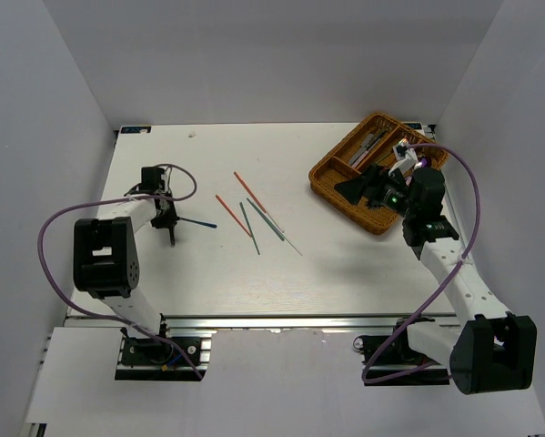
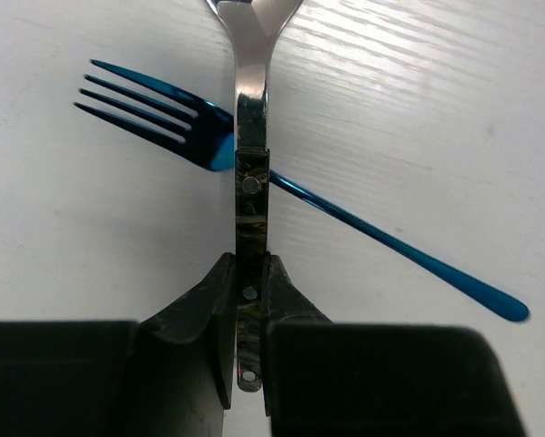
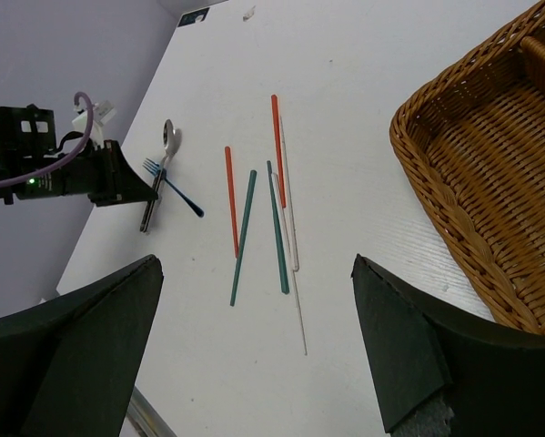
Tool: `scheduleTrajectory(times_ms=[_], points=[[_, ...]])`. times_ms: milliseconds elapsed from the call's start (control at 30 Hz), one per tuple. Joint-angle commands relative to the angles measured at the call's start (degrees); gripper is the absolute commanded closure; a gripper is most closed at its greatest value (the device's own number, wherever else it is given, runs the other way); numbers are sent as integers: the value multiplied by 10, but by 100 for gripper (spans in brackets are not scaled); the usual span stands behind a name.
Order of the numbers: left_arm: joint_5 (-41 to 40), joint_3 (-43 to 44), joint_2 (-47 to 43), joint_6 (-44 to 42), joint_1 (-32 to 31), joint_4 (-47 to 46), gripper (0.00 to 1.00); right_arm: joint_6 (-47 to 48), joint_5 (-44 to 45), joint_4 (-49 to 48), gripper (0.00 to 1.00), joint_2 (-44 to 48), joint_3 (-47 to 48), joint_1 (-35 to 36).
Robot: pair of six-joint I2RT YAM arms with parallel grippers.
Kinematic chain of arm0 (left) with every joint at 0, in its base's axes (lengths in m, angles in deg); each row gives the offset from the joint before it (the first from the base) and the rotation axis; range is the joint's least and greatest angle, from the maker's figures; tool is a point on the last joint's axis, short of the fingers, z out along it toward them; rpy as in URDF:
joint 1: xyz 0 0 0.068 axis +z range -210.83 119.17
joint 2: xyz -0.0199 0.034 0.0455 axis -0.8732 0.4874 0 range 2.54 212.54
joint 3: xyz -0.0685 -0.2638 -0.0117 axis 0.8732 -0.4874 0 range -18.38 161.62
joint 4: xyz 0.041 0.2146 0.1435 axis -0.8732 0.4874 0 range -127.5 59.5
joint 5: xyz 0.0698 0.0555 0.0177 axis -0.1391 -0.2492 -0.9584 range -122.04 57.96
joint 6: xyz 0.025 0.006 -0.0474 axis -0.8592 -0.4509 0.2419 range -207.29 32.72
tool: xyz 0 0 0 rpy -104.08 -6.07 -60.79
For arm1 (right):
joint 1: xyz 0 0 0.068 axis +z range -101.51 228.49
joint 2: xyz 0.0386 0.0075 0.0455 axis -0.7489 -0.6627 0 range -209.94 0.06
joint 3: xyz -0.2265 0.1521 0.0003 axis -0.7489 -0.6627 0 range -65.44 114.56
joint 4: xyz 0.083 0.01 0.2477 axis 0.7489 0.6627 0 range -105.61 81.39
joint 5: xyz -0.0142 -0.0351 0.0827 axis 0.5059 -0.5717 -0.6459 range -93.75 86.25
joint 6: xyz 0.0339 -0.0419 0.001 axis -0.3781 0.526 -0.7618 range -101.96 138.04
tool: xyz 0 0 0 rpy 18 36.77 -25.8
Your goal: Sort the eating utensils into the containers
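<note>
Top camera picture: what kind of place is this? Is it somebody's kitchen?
Likely a robot test booth, not a kitchen: plain white walls box in a white table, two black-and-white robot arms sit at its near edge, and a brown woven wicker tray holds cutlery.

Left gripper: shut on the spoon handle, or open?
Shut on it. The left gripper has both fingers flat against the spoon handle, no gap visible. Spoon lies across a blue fork.
</note>
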Motion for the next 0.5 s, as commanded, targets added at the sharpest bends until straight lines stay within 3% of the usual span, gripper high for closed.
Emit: scheduleTrajectory(times_ms=[0, 200, 400, 467], points=[[9, 6, -56, -8, -14, 7, 97, -5, 12, -22, 11, 10, 10, 3], [11, 42, -78, -11, -61, 31, 100, -8, 14, -13, 11, 3, 18, 3], [-5, 53, -178, 2, -138, 41, 100, -32, -51, -57, 11, 11, 13, 3], [25, 49, -217, 20, -161, 28, 100, -58, -80, -67, 11, 14, 7, 2]])
